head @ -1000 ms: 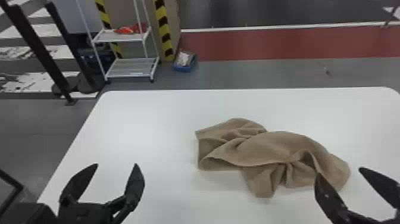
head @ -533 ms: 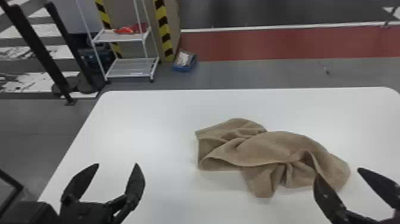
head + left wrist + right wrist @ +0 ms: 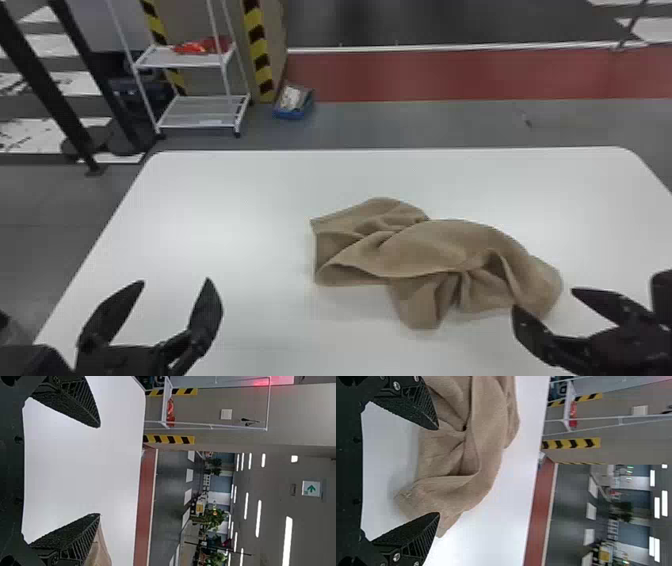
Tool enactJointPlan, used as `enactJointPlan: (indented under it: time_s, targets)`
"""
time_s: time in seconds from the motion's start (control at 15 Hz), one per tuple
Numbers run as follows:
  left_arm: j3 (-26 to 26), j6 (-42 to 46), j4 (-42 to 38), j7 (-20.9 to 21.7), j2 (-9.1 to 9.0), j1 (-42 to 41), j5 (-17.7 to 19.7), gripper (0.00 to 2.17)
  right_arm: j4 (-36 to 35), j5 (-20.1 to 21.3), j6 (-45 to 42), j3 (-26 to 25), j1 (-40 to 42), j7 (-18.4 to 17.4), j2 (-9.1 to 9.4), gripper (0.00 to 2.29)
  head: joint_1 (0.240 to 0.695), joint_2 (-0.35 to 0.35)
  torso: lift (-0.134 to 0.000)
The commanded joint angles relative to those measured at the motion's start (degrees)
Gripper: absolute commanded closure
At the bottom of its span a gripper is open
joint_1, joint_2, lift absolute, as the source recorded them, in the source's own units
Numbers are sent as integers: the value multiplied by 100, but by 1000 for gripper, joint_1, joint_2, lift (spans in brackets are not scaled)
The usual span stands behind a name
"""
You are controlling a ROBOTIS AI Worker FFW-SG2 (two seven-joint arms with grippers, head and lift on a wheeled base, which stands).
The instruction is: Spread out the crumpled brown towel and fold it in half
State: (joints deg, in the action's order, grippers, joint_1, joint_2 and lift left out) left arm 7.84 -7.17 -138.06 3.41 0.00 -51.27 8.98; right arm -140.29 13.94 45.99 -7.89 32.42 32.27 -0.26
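We find the left gripper (image 3: 175, 281) and right gripper (image 3: 544, 299) released, empty. We judge the towel (image 3: 440, 250) light, soft, limp; best pinched at its right corner.

In the head view, one table (image 3: 215, 215); one brown towel (image 3: 435, 250) towards four o'clock; two grippers, left gripper (image 3: 174, 281) at eight, right gripper (image 3: 545, 299) at four; one white rack (image 3: 185, 61) at ten; one blue box (image 3: 289, 114) at eleven
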Motion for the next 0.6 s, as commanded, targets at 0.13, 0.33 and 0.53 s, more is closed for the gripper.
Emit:
enactJointPlan:
  time_s: [0.13,0.33,0.53]
  targets:
    - [60,0,60,-7,-15,30,69,87,-122,1190,1831,-257,-992,1079,31,157,695,37,-125]
    - [25,-18,121,-7,-15,56,69,87,80,1805,2481,-134,-1607,1422,31,218,695,-1,-125]
    - [34,-18,157,-7,-15,65,69,87,441,2069,3606,-64,-2249,1993,-264,218,695,-17,-125]
